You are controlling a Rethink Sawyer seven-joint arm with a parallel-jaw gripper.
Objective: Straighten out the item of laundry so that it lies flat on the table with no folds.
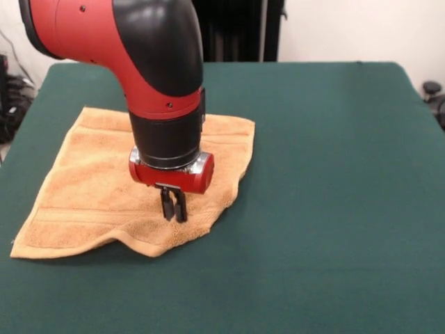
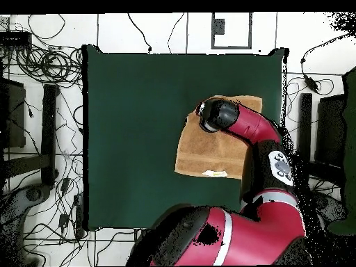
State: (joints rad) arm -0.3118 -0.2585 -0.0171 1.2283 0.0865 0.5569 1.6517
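The jaws (image 1: 174,206) hung straight down over the towel (image 1: 83,195), the two fingers (image 1: 181,207) drawn nearly together, tips just at the cloth. Whether they pinched any terry could not be told. The towel spread out beneath and away to one side of the jaws, on the green desk (image 1: 334,174). Right by the jaws, the near edge buckled up in a rumpled fold (image 1: 156,243). From overhead, the red arm (image 2: 243,125) covered the jaws, with the towel (image 2: 198,153) under it.
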